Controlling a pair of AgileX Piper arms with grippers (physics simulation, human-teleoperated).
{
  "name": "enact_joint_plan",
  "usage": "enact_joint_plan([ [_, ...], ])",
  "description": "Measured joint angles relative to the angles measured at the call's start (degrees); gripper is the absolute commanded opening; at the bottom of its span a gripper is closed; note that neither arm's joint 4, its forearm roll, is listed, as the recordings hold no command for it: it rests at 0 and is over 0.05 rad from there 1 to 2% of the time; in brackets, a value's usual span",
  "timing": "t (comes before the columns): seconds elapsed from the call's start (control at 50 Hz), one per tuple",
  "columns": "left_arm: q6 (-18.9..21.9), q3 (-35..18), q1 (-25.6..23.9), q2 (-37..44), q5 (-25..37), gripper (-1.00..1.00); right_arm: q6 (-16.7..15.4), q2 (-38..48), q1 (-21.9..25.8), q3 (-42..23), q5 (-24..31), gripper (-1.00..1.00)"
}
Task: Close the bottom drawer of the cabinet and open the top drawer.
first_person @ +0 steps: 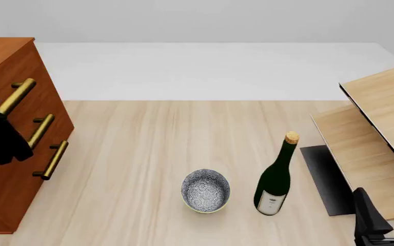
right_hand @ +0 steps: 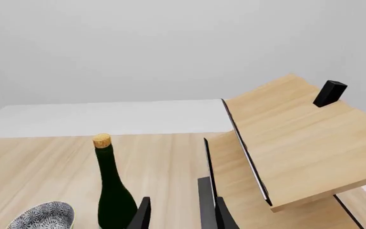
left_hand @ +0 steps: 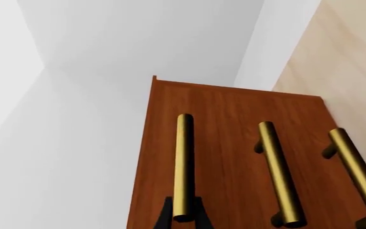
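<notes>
Gripping the top drawer (first_person: 5,77) handle (left_hand: 184,167), left tool (left_hand: 183,217) closed on it; pull straight outward. Right tool (first_person: 387,212) open, idle.

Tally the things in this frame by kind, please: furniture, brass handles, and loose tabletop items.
Cabinet: 1
Brass bar handles: 3, on the top drawer, the middle drawer and the bottom drawer
Bowl: 1
Wine bottle: 1
Pale wood boards: 1 assembly
Total: 7

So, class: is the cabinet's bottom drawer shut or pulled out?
Shut, it appears. The bottom drawer front sits level with the cabinet face in the front view, no box protruding. The left gripper straddles the top handle.
</notes>
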Motion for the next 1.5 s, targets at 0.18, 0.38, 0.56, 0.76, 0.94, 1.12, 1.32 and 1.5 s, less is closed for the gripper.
enact_joint_plan([
  [0.18,0.19,0.03,0.10,0.05,-0.24,-1.00,0.01,0.05,0.02,0.03,-0.07,1.00],
  [0.38,0.69,0.16,-0.11,0.08,-0.55,-1.00,0.12,0.09,-0.03,0.04,-0.12,1.00],
  [0.56,1.16,0.30,-0.90,-0.27,-0.42,-1.00,0.31,0.06,-0.11,0.01,-0.09,1.00],
  [0.76,1.76,0.86,-2.50,-0.69,-0.83,-1.00,0.50,0.03,-0.27,0.00,-0.06,1.00],
  [0.94,2.15,1.22,-3.99,-1.22,-0.80,-1.00,0.68,0.04,-0.34,-0.01,-0.08,1.00],
  [1.12,2.46,1.34,-4.97,-1.77,-0.32,-1.00,0.81,0.05,-0.36,-0.01,-0.11,1.00],
  [1.32,2.68,1.60,-6.56,-2.43,0.15,-1.00,0.95,0.05,-0.41,-0.03,-0.12,1.00],
  [1.5,2.75,1.82,-8.16,-2.92,0.45,-1.00,1.07,0.14,-0.48,-0.07,-0.18,1.00],
])
